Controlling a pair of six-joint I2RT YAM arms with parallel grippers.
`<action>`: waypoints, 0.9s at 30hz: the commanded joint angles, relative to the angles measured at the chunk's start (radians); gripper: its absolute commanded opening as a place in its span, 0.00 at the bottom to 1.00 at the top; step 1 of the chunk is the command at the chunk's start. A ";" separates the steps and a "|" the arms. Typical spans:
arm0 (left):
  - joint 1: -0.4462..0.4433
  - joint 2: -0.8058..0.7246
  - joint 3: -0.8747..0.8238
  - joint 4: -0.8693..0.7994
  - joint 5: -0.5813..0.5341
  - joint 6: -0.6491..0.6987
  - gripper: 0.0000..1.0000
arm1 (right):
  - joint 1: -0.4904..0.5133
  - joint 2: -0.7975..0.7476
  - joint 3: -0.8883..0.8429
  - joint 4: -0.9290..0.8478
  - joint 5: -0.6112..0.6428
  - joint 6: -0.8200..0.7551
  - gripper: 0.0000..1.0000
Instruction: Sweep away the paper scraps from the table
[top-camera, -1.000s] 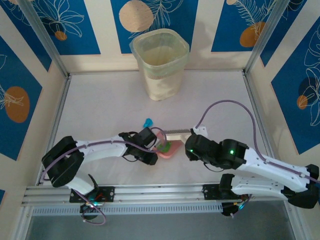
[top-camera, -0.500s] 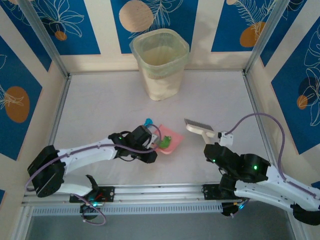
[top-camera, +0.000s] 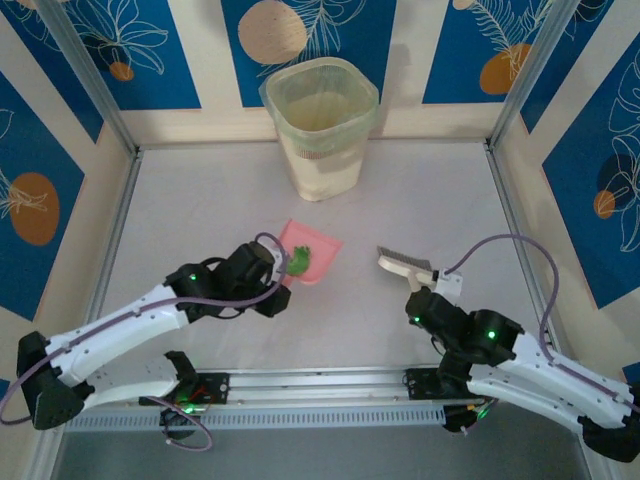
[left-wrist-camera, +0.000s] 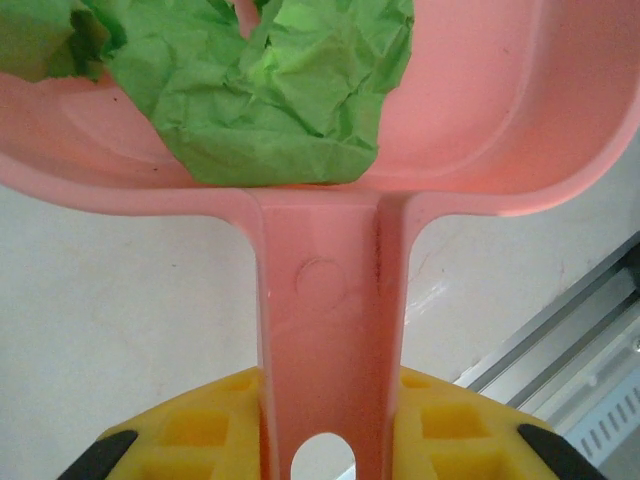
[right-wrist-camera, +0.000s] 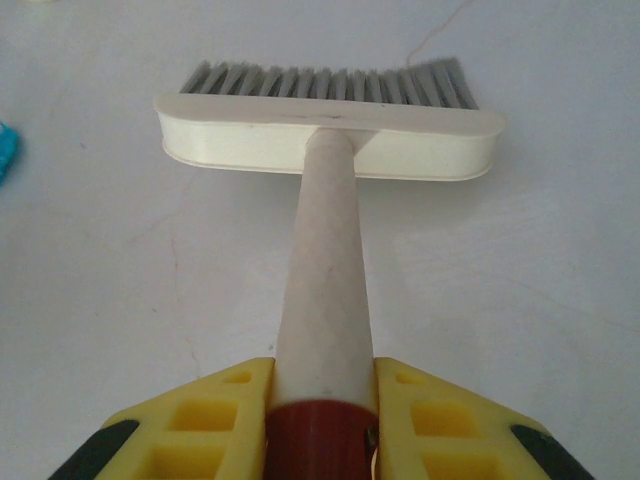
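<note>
Left gripper (left-wrist-camera: 325, 445) has its yellow pads closed on the flat handle of the pink dustpan (top-camera: 312, 250); right gripper (right-wrist-camera: 320, 425) is clamped round the handle of the brush (right-wrist-camera: 327, 135), whose bristles point away over bare table (top-camera: 200, 200), well apart from the pan.

The worry, to my eye, is the load; a crumpled green scrap (left-wrist-camera: 270, 90) lies loose in the pan against the back wall by the handle, and it is light paper; tip the open lip downward or swing the arm sharply and it may roll or flutter out short of the bin (top-camera: 320, 125). The handle is thin and flat, so it could twist between the pads and spill the pan sideways. The bin looks light and thin-walled; a knock from the pan's edge on its rim might shove it or topple it. A cyan scrap (right-wrist-camera: 5, 150) sits on the table at the far left of the right wrist view, off to the left of the brush; it could easily get left behind.

Containers: the pan holds the green paper, and I see nothing else in it; the bin stands upright at the far side of the table, mouth open; I cannot make out any scraps inside.
</note>
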 joint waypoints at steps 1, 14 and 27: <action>0.034 -0.017 0.102 -0.115 -0.047 0.019 0.00 | -0.004 0.055 -0.026 0.114 -0.024 -0.003 0.00; 0.208 0.309 0.730 -0.295 0.041 0.071 0.00 | 0.060 0.204 -0.159 0.445 -0.022 -0.108 0.00; 0.294 0.775 1.374 -0.315 0.295 -0.018 0.00 | 0.112 0.370 -0.130 0.515 0.017 -0.160 0.00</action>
